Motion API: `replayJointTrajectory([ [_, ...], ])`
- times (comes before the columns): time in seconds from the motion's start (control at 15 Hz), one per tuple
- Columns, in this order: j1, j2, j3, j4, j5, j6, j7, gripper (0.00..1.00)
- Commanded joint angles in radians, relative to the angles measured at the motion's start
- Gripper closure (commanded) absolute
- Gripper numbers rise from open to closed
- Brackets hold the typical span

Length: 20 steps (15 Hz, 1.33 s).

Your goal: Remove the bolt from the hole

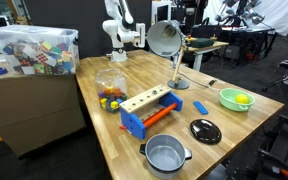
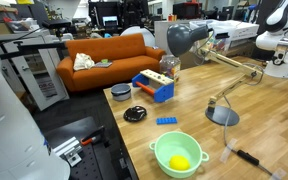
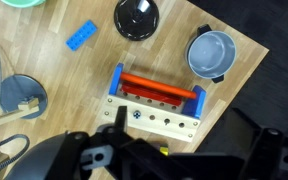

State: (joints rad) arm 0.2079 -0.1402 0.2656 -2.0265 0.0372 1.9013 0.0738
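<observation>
A toy toolbox (image 3: 159, 106) with blue ends, an orange handle and a wooden strip of holes sits on the wooden table, seen in both exterior views (image 1: 149, 108) (image 2: 154, 87). A small blue bolt (image 3: 135, 115) sits in a hole near the left end of the strip. My gripper (image 3: 179, 152) hangs high above the table, over the toolbox's near side, well clear of the bolt. Its dark fingers look spread apart and empty. In an exterior view the white arm (image 1: 121, 32) stands at the far end of the table.
A desk lamp (image 1: 166, 42) leans over the table beside the toolbox. A steel pot (image 3: 211, 52), a black lid (image 3: 137, 17), a blue brick (image 3: 82, 36), a green bowl (image 1: 236, 99) and a clear jar of toys (image 1: 110, 88) lie around it. The table edge (image 3: 246, 60) is close to the pot.
</observation>
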Motion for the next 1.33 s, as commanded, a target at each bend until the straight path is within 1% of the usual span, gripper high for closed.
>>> replayJointTrajectory([
  [0.0, 0.008, 0.018, -0.008, 0.017, -0.007, -0.002, 0.002, 0.0],
  [0.53, 0.008, 0.02, -0.008, 0.028, -0.008, -0.005, 0.002, 0.0],
  [0.8, 0.012, 0.049, 0.009, 0.029, -0.044, 0.072, 0.123, 0.0],
  [0.93, 0.02, 0.088, 0.019, 0.035, -0.065, 0.102, 0.196, 0.0],
  [1.13, 0.038, 0.165, 0.023, 0.043, -0.129, 0.116, 0.306, 0.0],
  [1.27, 0.056, 0.22, 0.018, 0.054, -0.163, 0.124, 0.341, 0.0],
])
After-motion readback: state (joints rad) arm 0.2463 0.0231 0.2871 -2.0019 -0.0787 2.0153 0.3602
